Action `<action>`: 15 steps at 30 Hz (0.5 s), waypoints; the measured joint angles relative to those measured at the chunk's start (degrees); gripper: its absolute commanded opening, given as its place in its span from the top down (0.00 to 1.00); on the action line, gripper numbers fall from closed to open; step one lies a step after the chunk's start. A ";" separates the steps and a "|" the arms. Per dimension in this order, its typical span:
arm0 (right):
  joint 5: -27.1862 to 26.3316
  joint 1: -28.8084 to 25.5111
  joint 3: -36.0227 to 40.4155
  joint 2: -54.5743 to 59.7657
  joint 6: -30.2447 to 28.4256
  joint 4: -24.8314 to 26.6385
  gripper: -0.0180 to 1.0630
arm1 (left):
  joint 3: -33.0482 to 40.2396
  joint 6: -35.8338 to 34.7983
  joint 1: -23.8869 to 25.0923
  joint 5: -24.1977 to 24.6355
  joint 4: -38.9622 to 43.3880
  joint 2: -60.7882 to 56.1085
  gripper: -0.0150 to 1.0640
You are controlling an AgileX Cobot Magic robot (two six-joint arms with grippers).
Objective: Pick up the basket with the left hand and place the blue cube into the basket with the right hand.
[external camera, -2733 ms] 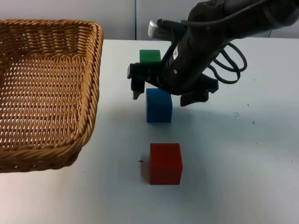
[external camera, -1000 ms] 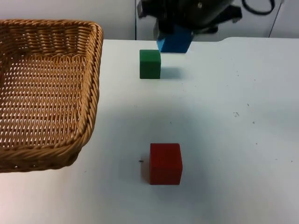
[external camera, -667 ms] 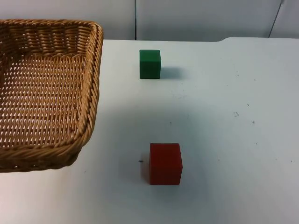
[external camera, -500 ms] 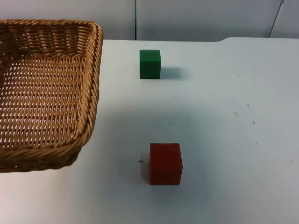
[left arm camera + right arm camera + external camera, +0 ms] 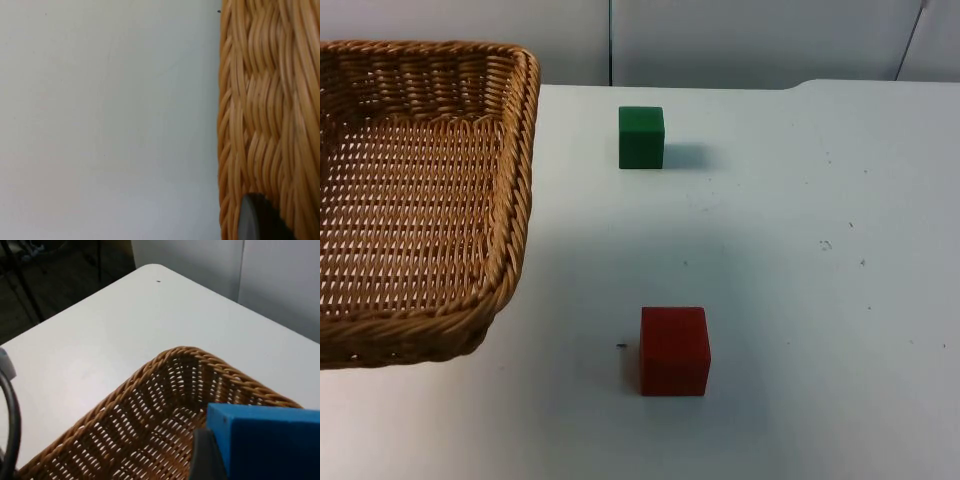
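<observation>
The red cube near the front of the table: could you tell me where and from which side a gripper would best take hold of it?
Probably from straight above, closing on two opposite side faces of the red cube. It sits flat and upright on the white table, apart from the wicker basket and the green cube, so every side looks open to approach.

Cube [image 5: 265,440] above basket [image 5: 150,440]

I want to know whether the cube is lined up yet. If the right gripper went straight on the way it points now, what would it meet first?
Probably the basket: the right gripper, holding the blue cube, points down into the woven inside. Depth is unclear.
</observation>
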 measured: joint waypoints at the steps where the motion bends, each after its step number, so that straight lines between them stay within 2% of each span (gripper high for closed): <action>1: 0.00 0.00 0.00 0.00 0.00 0.00 0.99 | 0.00 0.00 0.00 0.00 0.00 0.00 0.99; 5: 0.23 0.83 -2.73 3.49 -0.12 0.00 0.99 | 0.00 0.00 0.00 0.00 0.00 0.00 0.99; 10: 7.64 1.48 -14.17 11.99 -0.12 0.00 0.99 | 0.00 0.00 0.00 -0.11 0.00 0.00 0.99; 12: 9.44 1.48 -15.90 13.61 -0.24 0.12 0.99 | 0.00 0.00 0.00 -0.11 0.00 0.00 0.99; 15: 14.45 1.48 -21.06 17.73 -2.93 2.27 0.99 | 0.00 0.00 0.00 -0.22 0.00 0.00 0.99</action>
